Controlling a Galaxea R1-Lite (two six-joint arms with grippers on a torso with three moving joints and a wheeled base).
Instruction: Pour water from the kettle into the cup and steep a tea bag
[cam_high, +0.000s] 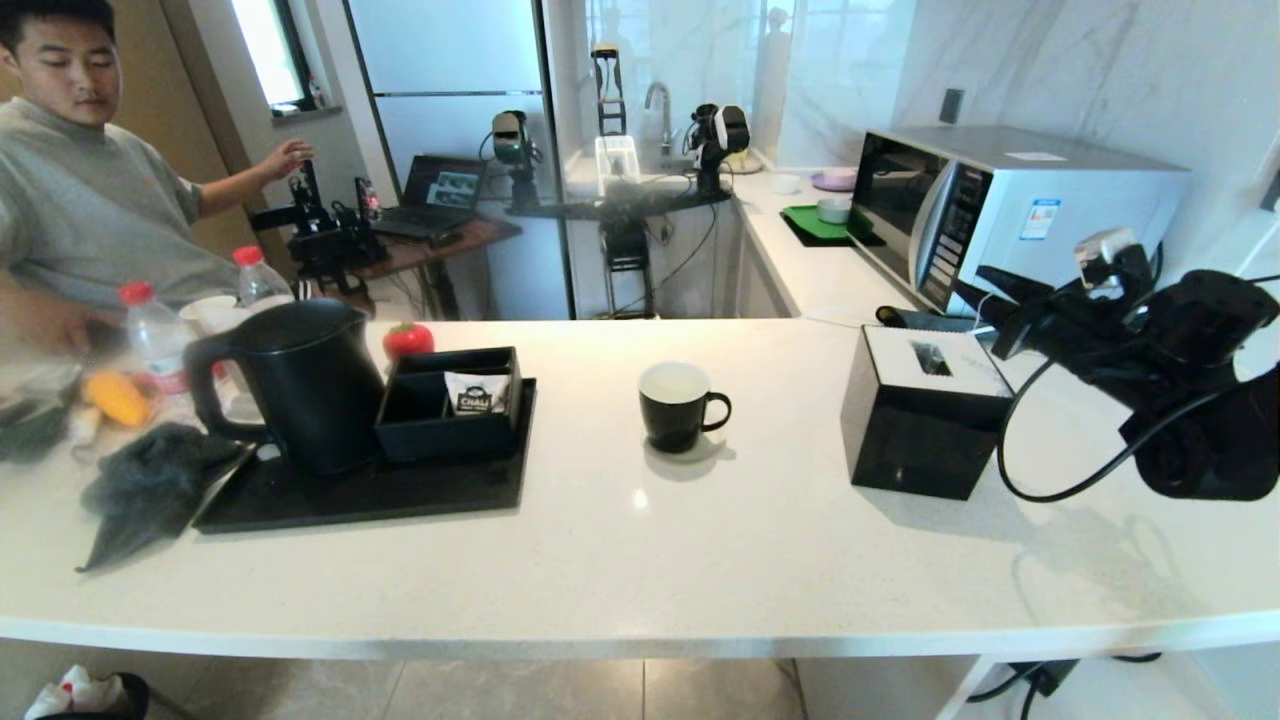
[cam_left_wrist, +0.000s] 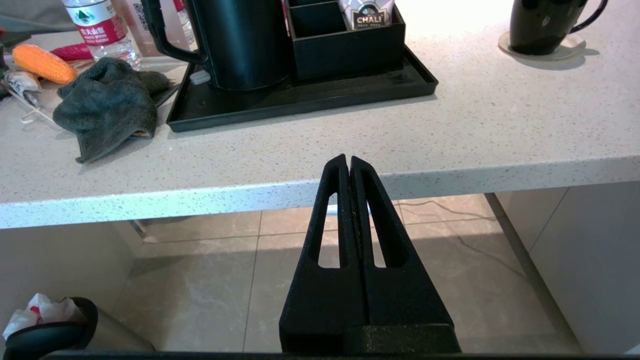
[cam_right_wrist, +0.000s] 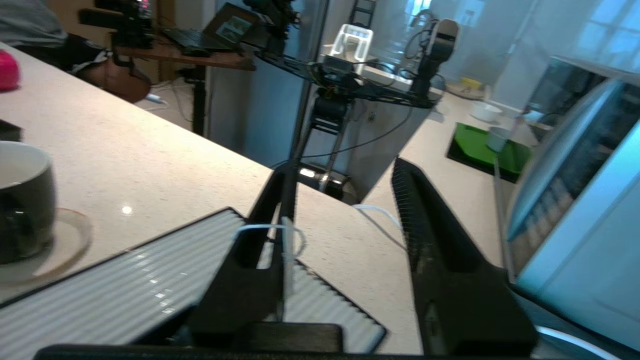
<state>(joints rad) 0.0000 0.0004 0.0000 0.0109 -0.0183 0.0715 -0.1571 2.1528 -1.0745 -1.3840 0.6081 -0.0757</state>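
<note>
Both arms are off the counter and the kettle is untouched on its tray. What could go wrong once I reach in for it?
1. The kettle stands tight against the black organizer box on the tray, so the left gripper, jaws shut just off the counter edge, could knock either.
2. A dark cloth lies by the tray's corner beside the handle and may snag.
3. The cup is small, so pouring could spill.
</note>
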